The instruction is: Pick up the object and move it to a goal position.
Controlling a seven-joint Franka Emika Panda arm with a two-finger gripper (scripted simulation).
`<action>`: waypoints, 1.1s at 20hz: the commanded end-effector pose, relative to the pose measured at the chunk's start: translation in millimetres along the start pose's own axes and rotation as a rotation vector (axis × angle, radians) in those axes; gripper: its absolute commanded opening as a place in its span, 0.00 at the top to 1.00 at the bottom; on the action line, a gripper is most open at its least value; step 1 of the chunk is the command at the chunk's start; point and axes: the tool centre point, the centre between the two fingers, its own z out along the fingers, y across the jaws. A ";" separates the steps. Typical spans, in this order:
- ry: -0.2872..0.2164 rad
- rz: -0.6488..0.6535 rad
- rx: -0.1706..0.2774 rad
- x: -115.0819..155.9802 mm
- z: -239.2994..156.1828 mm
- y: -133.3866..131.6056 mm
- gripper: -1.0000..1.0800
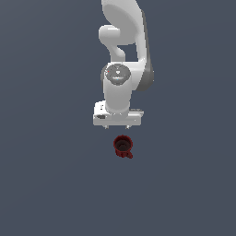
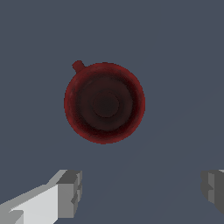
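Note:
The object, a small dark red mug [image 1: 122, 146] with a dark inside, stands upright on the grey floor, its handle pointing toward the exterior view's right and front. In the wrist view the mug [image 2: 104, 103] is seen from straight above, its handle a small stub on the rim. My white gripper [image 1: 117, 126] hangs just behind and above the mug, apart from it. It is open: the two grey fingertips [image 2: 70, 192] stand wide apart with nothing between them, and the mug lies ahead of the gap between them.
A plain dark grey surface [image 1: 46, 175] spreads in all directions. The white arm [image 1: 122, 50] rises behind the gripper toward the top of the exterior view. No other objects or goal marker show.

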 end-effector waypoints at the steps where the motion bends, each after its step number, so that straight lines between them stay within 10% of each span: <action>1: 0.000 0.000 0.000 0.0 0.0 0.0 0.38; 22: 0.162 0.104 -0.130 21.4 32.7 -10.1 0.38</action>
